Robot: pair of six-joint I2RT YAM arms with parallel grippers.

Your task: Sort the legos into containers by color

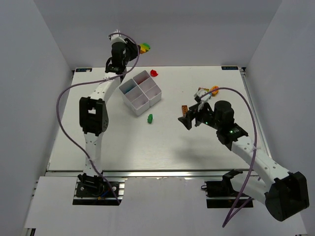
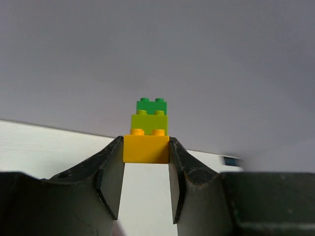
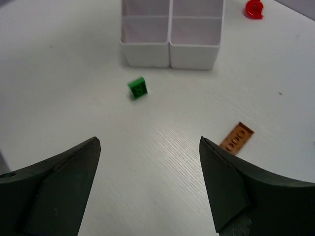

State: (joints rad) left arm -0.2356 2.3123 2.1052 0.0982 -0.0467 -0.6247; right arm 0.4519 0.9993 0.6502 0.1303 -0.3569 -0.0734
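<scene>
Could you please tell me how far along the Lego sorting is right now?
Done: blue and red pieces show in the tray. In hand: the left fingers clamp an orange, lime and green stack, not yet pulled apart; the right fingers are open and empty. Left: the green brick, orange plate, red piece and a small cluster lie loose on the table.

Small brick [image 3: 137, 88] before tray [image 3: 170, 55]; flat plate [image 3: 236, 138] right (apart); rounded piece [image 3: 254, 9] behind tray.

White tray [image 3: 147, 55], green brick [image 3: 137, 88], red brick [image 3: 254, 9], orange plate [image 3: 236, 138], and a stack [image 2: 146, 147] of orange, lime and green
</scene>
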